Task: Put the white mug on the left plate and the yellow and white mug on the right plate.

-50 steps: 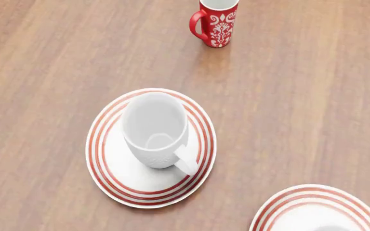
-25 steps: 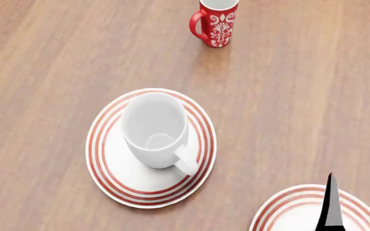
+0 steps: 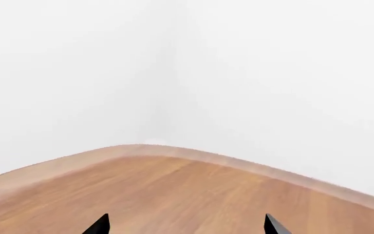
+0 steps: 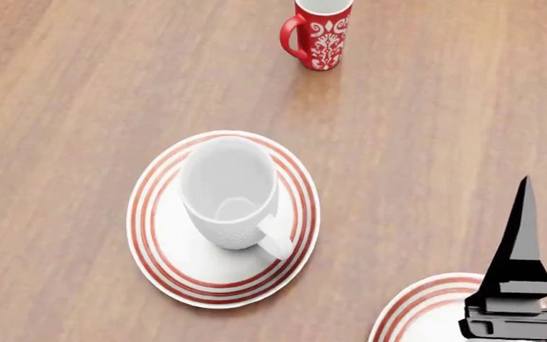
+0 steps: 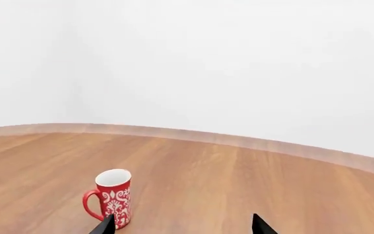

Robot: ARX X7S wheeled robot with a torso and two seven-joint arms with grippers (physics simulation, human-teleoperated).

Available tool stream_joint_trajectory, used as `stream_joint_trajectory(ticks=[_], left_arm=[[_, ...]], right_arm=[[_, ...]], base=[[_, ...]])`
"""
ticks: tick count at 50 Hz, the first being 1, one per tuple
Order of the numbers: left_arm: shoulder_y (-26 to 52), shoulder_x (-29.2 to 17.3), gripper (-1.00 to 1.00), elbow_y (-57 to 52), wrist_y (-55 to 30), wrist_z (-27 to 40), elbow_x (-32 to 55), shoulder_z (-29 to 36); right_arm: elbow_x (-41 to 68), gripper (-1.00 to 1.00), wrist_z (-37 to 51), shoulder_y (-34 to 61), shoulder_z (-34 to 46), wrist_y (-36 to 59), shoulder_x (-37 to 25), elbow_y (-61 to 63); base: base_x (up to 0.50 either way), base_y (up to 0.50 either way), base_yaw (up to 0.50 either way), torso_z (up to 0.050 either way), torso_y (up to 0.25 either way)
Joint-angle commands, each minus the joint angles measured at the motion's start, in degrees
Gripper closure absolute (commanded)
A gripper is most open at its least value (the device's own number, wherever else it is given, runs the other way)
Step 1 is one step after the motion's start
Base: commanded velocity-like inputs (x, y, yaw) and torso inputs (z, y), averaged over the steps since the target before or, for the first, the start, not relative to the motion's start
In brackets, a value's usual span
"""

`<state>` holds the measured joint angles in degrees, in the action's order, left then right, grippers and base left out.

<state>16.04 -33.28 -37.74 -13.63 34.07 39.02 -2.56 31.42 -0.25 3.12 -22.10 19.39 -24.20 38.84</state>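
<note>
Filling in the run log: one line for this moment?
white mug: on left plate | right plate: no mug visible | right gripper: open, above it

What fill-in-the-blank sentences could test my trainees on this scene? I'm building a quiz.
1. The white mug stands on the ____ plate.
2. The mug at the far edge of the head view is ____ with a white pattern.
3. The right gripper is over the right plate, and its jaws hold ____.
4. The white mug stands ____.

Missing words: left; red; nothing; upright
</note>
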Motion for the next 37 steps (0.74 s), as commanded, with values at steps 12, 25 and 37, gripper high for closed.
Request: stream_joint_trajectory(ticks=[12, 25, 37], left_arm=[[13.9, -5.4, -1.0, -3.6, -6.5, 0.7, 6.7, -0.5], [18.0, -3.8, -1.0, -4.5, -3.8, -0.2, 8.2, -1.2], [16.9, -5.1, -1.0, -7.4, -2.9, 0.8, 10.6, -4.4]], right_arm=[[19.6, -1.0, 14.8, 8.3, -8.6, 17.0, -12.1, 19.8], [22.5, -1.0, 19.0, 9.4, -7.1, 13.8, -17.3, 20.9], [21.9, -1.0, 28.5, -2.9, -3.4, -3.3, -29.5, 21.1]], base=[[0.0, 0.0, 0.0, 0.0, 0.0], [0.0, 0.0, 0.0, 0.0, 0.0], [0.0, 0.0, 0.0, 0.0, 0.0]])
